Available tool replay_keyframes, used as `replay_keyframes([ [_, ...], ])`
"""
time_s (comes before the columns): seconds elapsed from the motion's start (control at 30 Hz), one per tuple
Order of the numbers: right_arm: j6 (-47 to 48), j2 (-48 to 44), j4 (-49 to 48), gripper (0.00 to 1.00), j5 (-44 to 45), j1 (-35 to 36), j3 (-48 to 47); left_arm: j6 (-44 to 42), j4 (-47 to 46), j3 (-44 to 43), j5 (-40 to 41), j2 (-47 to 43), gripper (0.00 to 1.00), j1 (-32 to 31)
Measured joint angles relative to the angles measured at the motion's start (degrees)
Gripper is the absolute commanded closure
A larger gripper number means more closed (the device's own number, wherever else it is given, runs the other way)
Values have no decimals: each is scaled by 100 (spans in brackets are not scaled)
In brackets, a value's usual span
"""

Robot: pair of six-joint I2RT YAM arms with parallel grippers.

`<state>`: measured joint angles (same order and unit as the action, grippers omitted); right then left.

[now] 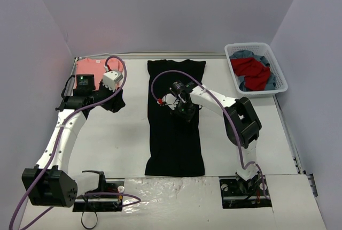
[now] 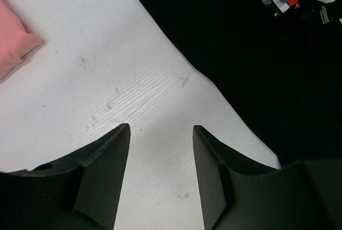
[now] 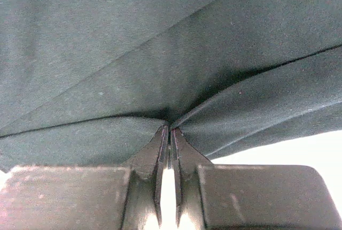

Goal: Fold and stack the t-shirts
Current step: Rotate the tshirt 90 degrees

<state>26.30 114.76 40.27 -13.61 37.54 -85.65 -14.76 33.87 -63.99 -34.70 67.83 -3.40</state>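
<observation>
Black t-shirt (image 1: 175, 139): likely soft, light, limp; best taken at edge folds. Right gripper (image 3: 170, 129) clamped on it; left gripper (image 2: 160, 131) apart, empty.

black tee (image 1: 175, 144), plain — salmon-pink tee (image 1: 88, 68) — white basket (image 1: 248, 45), red cloth (image 1: 252, 69)

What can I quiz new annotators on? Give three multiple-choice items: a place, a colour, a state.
1. Where is the laundry basket? A near left; B far right; C between the arm bases.
2. What colour is the smaller t-shirt? A green; B yellow; C salmon-pink.
3. The right gripper is: A shut on the black t-shirt; B open over bare table; C holding the basket.
Answers: B, the top view shows it far right; C, it shows pink at far left; A, the wrist view shows cloth pinched between its closed jaws.
</observation>
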Motion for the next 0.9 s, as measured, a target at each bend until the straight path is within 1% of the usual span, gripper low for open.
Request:
replay_keyframes([
  [0.53, 85, -133, 157, 100, -136, 201, -17, 0, -2, 0, 0, -2, 51, 0],
  [0.9, 166, -118, 339, 100, -306, 372, -345, 2, -37, 2, -13, -4, 51, 31],
])
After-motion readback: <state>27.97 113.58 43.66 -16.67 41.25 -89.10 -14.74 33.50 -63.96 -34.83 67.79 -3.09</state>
